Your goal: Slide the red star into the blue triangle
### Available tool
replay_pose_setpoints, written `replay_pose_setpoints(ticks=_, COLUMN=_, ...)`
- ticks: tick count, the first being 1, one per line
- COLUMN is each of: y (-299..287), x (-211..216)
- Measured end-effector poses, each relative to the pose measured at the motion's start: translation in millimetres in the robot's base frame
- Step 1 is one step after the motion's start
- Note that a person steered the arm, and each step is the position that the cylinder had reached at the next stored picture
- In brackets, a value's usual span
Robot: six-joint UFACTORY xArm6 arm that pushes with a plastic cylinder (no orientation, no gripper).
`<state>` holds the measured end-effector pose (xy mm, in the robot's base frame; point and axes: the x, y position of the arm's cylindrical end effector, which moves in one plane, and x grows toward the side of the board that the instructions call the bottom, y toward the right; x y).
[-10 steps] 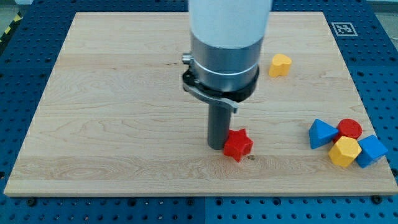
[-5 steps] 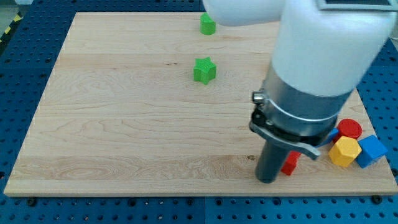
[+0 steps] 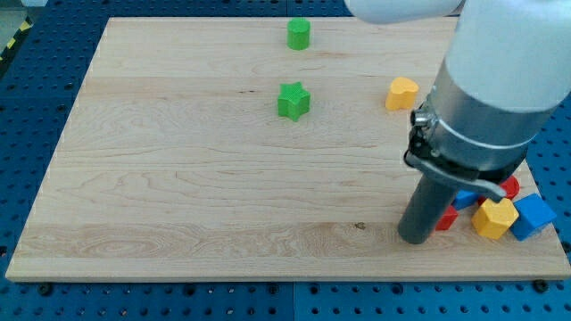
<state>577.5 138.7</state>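
Note:
My tip [image 3: 414,238] rests on the board near the view's bottom right. The red star [image 3: 447,218] shows only as a sliver just right of the rod, touching it. The blue triangle [image 3: 464,198] is mostly hidden behind the rod and arm; a small blue part shows directly right of the star, against it. The star sits between my tip and the triangle.
A red cylinder [image 3: 510,187], a yellow hexagon [image 3: 494,218] and a blue block [image 3: 534,216] cluster right of the triangle near the board's right edge. A yellow block [image 3: 401,93] lies just left of the arm. A green star [image 3: 293,100] and green block [image 3: 299,34] sit at the top centre.
My tip has moved right along the board's lower part, pushing the red star right until it lies against the blue triangle. The yellow block is uncovered again.

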Motion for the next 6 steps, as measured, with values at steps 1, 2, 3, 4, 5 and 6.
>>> replay_pose_setpoints(ticks=1, y=10.0, x=-2.3)
replay_pose_setpoints(ticks=2, y=4.3, x=-2.2)
replay_pose_setpoints(ticks=3, y=-60.4, x=-9.8)
replay_pose_setpoints(ticks=4, y=-145.4, x=-47.7)
replay_pose_setpoints(ticks=5, y=-199.1, x=-122.6)
replay_pose_setpoints(ticks=6, y=-193.9, x=-201.5)
